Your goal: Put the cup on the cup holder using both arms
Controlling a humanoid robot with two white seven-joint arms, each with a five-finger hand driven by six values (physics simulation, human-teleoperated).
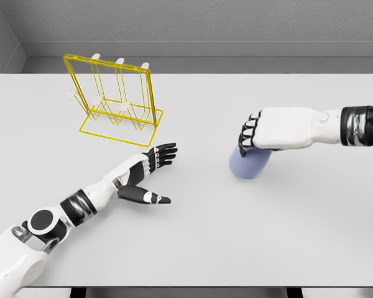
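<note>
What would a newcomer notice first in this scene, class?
The bright yellow wire cup holder stands out at the far left of the white table. At right, the right hand is closed over a pale blue cup. The left hand lies open just in front of the holder.

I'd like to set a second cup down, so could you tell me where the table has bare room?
The table's near-right part is bare, as is the middle strip between the left hand and the cup. It is crowded around the yellow rack at the far left.
</note>
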